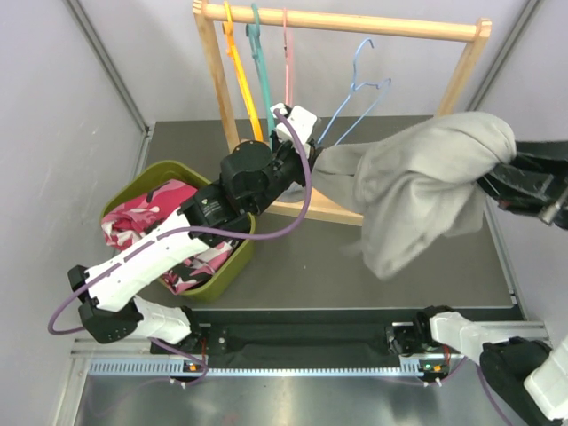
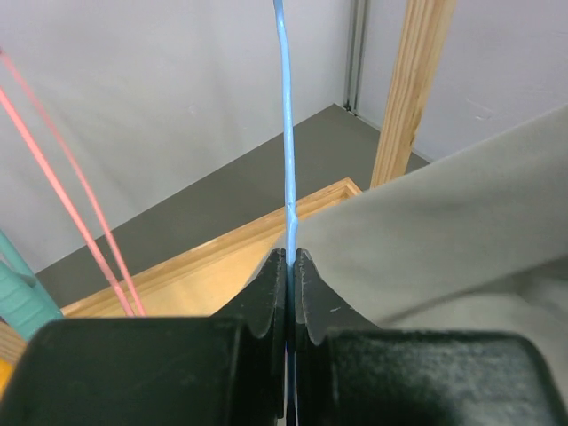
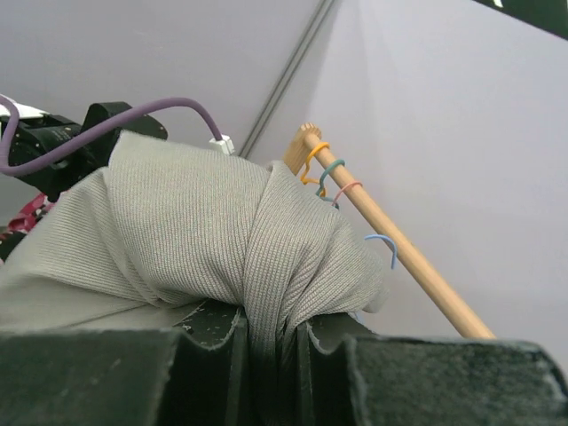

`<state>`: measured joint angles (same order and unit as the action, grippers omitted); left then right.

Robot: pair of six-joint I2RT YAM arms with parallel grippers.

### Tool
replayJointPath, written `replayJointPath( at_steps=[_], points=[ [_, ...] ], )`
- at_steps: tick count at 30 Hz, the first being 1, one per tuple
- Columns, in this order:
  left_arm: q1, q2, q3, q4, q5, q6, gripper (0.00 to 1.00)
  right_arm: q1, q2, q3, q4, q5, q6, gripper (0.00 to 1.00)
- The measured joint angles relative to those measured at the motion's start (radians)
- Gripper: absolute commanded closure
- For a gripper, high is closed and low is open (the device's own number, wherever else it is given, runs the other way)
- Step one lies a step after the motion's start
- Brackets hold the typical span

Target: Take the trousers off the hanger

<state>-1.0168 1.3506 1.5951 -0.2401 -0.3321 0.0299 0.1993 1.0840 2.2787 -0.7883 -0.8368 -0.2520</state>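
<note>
From above: finds the grey trousers [image 1: 426, 186] in mid-air over the right half of the tabletop [image 1: 311, 266], in front of the wooden rack [image 1: 355, 22]. Run with their long axis left to right, from the pale blue hanger [image 1: 355, 98] up to a bunched end at the far right, one loose fold drooping toward the near edge. Shows the left arm stretched diagonally from its base across a green bin [image 1: 142, 182] of pink patterned cloth [image 1: 151, 213], wrist up by the rack, left end effector [image 1: 311, 153] at the foot of the hanger where the cloth begins. Shows the right arm reaching in from the right edge, right end effector [image 1: 493, 182] sunk in the bunched end. Counts three more hangers [image 1: 257, 62], orange, teal and pink, on the rack. From the left wrist: shows the fingers [image 2: 262, 297] pressed together on the thin blue wire, upright between them; smooth grey cloth spreading away to the right, just beside the fingers, with the rack's base and post behind. From the right wrist: shows both fingers clamped on a thick gather of ribbed grey knit, folds pinched in the narrow gap, swelling above into a rounded bundle stretched leftward toward the other arm.
</note>
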Motion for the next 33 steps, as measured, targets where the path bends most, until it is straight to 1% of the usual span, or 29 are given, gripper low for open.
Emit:
replayJointPath(
  at_steps=[3,7,10,14,17,20,23,26,30,33],
  points=[
    [0.002,0.0,0.005,-0.003,0.001,0.008,1.0,-0.006,-0.049,-0.003,-0.005,0.014,-0.007,1.0],
    [0.003,0.0,0.044,-0.031,0.019,0.017,1.0,-0.013,-0.149,-0.095,-0.005,0.01,-0.019,1.0],
    [0.003,0.0,0.114,-0.052,0.052,0.018,1.0,-0.014,-0.222,-0.212,-0.012,-0.01,-0.026,1.0],
    [0.003,0.001,0.236,-0.076,0.105,0.008,1.0,-0.019,-0.275,-0.423,0.005,-0.066,-0.011,1.0],
    [0.003,-0.005,0.305,-0.102,0.137,-0.008,1.0,-0.019,-0.262,-0.575,0.015,-0.102,0.013,1.0],
    [0.003,-0.011,0.325,-0.151,0.157,-0.017,1.0,-0.014,-0.216,-0.669,0.046,-0.134,0.042,1.0],
    [0.003,-0.011,0.343,-0.178,0.165,-0.031,1.0,0.089,-0.162,-0.734,0.062,-0.102,0.035,1.0],
    [0.003,-0.011,0.373,-0.198,0.17,-0.04,1.0,0.183,-0.099,-0.765,0.057,-0.063,0.003,1.0],
    [0.003,-0.011,0.396,-0.178,0.186,-0.055,1.0,0.311,-0.017,-0.759,0.04,0.028,-0.078,1.0],
    [0.003,-0.015,0.397,-0.159,0.187,-0.066,1.0,0.402,0.047,-0.724,0.025,0.092,-0.139,0.96]
  ],
)
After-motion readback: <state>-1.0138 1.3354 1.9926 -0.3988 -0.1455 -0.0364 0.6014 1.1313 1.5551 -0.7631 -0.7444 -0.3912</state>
